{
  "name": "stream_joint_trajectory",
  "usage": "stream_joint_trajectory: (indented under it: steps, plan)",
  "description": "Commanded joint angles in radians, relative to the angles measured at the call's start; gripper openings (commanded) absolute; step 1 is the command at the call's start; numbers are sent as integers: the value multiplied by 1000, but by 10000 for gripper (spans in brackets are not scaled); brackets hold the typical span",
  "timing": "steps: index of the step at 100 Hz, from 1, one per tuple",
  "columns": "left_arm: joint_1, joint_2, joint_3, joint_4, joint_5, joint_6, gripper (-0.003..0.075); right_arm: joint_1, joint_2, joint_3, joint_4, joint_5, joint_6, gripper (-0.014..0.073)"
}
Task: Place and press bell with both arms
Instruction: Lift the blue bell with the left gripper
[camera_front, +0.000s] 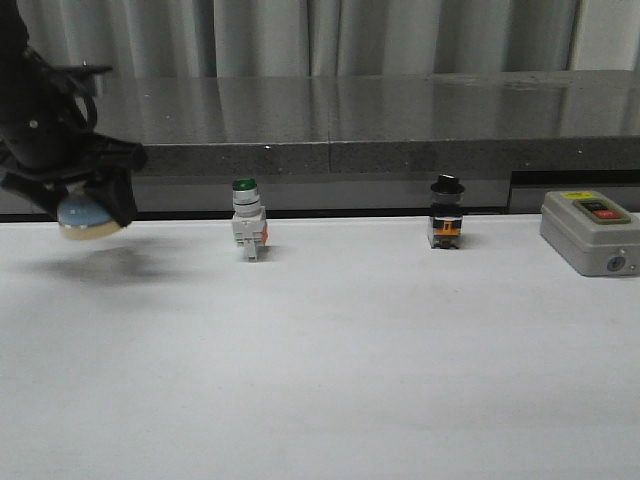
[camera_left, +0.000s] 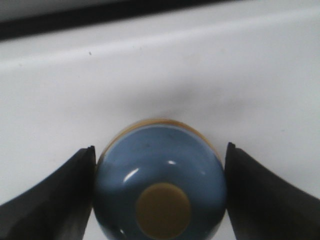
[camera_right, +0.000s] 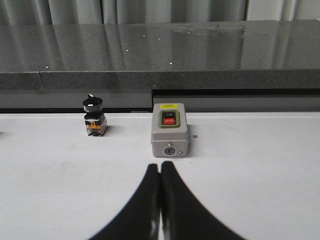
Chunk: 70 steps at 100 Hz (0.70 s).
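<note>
The light-blue bell (camera_front: 85, 218) with its cream base hangs a little above the white table at the far left, its shadow on the surface below. My left gripper (camera_front: 80, 205) is shut on it. In the left wrist view the blue dome (camera_left: 160, 172) with its cream button (camera_left: 163, 210) fills the gap between the two dark fingers (camera_left: 60, 192), which touch its sides. My right gripper (camera_right: 160, 167) is shut with nothing in it, fingertips together over bare table, and it is out of the front view.
A green-capped white push-button switch (camera_front: 246, 222) stands at the back centre-left. A black-knobbed switch (camera_front: 446, 215) (camera_right: 94, 117) stands centre-right. A grey box with red and dark buttons (camera_front: 589, 230) (camera_right: 170, 129) sits at the right, just ahead of the right fingertips. A dark counter (camera_front: 360, 120) runs behind.
</note>
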Motion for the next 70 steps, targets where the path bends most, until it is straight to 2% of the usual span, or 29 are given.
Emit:
stream_joint_trajectory:
  steps: [1,36,50,70]
  plan:
    - [-6,-130,-25,-9,-16,-2,-20,-5,-17,-14,-9,-84,-4,-60]
    - [-33,-335,-25,-9,126,1,-20,-5,-17,-14,-9,-84,-4,-60]
    - [-105,-345,-29,-31,153,35,-20,-5,-17,-14,-9,-84,-4,-60]
    - [-268,-345,-42,-31,134,37,-20,-5,-17,-14,-9,-84,-4,-60]
